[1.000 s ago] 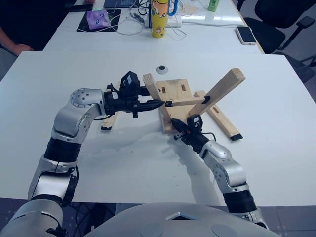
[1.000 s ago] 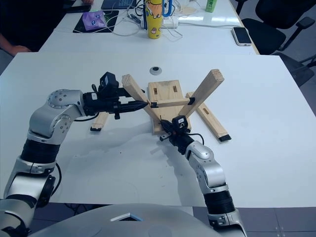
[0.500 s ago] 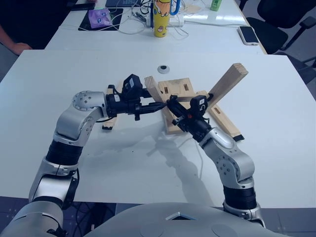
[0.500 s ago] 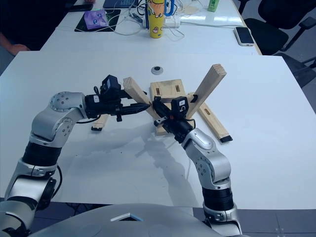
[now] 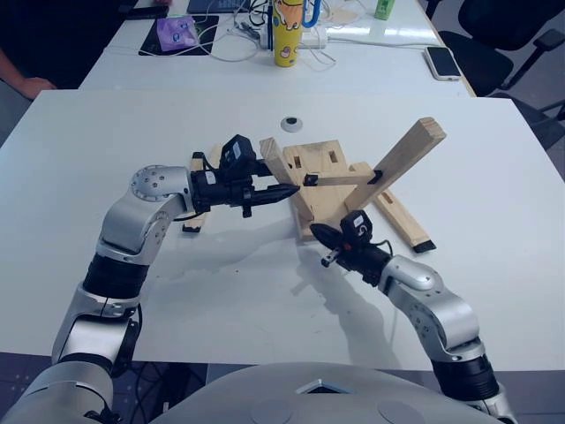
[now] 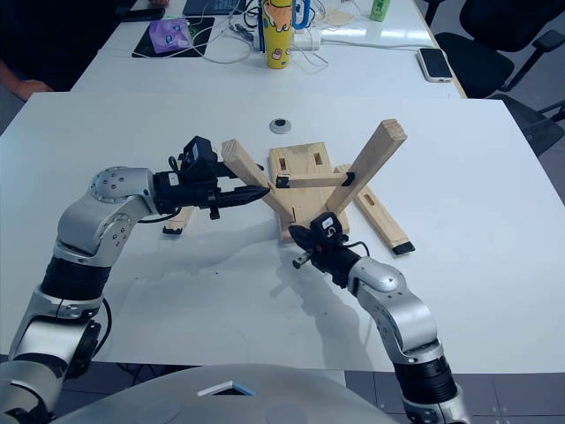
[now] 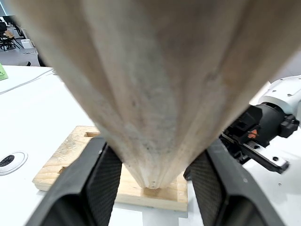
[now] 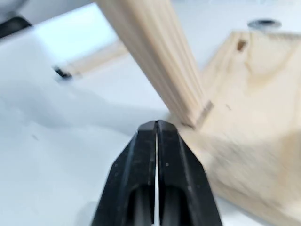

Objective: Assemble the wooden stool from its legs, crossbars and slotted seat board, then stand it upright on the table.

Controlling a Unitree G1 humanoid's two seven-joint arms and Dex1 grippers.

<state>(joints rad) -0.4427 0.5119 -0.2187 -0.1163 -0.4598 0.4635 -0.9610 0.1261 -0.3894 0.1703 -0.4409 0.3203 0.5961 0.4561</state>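
White, smooth tabletop carries a pale, grainy seat board lying flat near its centre, with rectangular slots cut in it. A square-section leg rises tilted toward 10 o'clock and a second leg toward 2 o'clock; a thin crossbar is fixed to the second leg only. The left gripper is clamped on the leg. The right gripper, fingers pressed together on nothing, hovers by the board's 6 o'clock edge. A black-capped loose leg lies at 3 o'clock; another loose piece at 9 o'clock is half hidden under the left arm. Beyond, at 12 o'clock, a second table bears a yellow cup.
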